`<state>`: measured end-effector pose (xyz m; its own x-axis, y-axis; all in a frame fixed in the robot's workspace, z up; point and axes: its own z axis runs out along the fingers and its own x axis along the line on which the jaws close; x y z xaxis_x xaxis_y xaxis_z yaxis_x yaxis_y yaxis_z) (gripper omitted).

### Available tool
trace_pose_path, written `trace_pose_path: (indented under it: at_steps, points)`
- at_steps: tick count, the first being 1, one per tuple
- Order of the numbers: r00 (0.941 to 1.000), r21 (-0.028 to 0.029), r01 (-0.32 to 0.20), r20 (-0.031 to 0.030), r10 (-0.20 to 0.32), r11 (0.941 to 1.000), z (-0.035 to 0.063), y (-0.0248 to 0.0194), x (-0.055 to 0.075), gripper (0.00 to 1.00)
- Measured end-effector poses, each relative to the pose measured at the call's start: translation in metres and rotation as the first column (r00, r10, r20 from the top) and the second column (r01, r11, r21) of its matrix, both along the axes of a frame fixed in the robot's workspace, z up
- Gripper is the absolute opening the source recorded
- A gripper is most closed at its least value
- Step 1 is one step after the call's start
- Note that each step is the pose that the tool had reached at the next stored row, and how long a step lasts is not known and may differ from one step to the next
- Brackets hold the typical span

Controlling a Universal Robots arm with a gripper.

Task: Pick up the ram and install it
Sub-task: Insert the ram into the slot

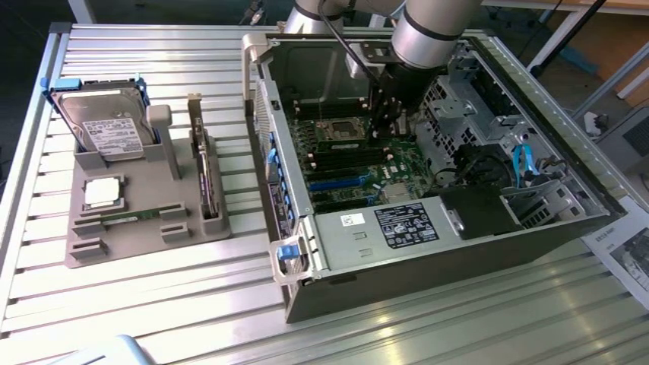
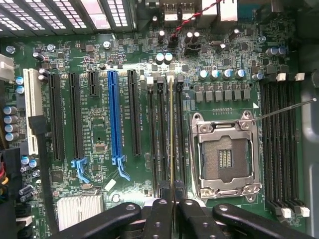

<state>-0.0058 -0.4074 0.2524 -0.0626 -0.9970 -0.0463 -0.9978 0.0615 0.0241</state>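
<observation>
The ram [image 2: 172,139] stands edge-on, clamped in the narrowly closed gripper [image 2: 172,206]. It is inside the case [image 1: 345,243] at the exterior view's upper centre, in line with the memory slots [image 2: 162,139] beside the empty processor socket [image 2: 227,157]. You are at the insertion step. Seating likely calls for keeping the edge parallel to one slot. Whether it already touches, you cannot tell. Count two sticks: this one and the spare ram [image 1: 130,219] in the tray [image 1: 152,182] on the tabletop [image 1: 203,319]; one socket.

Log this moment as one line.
gripper: shut on ram | ram: edge-on, lined up along memory slots beside empty CPU socket | location: inside computer case | seated: cannot tell
</observation>
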Motion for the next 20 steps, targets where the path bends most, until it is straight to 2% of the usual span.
trace_pose_path:
  at_steps: [7,12,20]
  points:
    - [1.0000,0.0000,0.001,0.0000,-0.001,1.0000,-0.0026,0.0000,0.0000,0.12]
    - [1.0000,-0.0001,0.001,0.0000,-0.001,1.0000,-0.0026,-0.0015,0.0000,0.12]
    - [1.0000,0.0000,0.001,0.0000,-0.001,1.0000,-0.0026,-0.0080,0.0003,0.12]
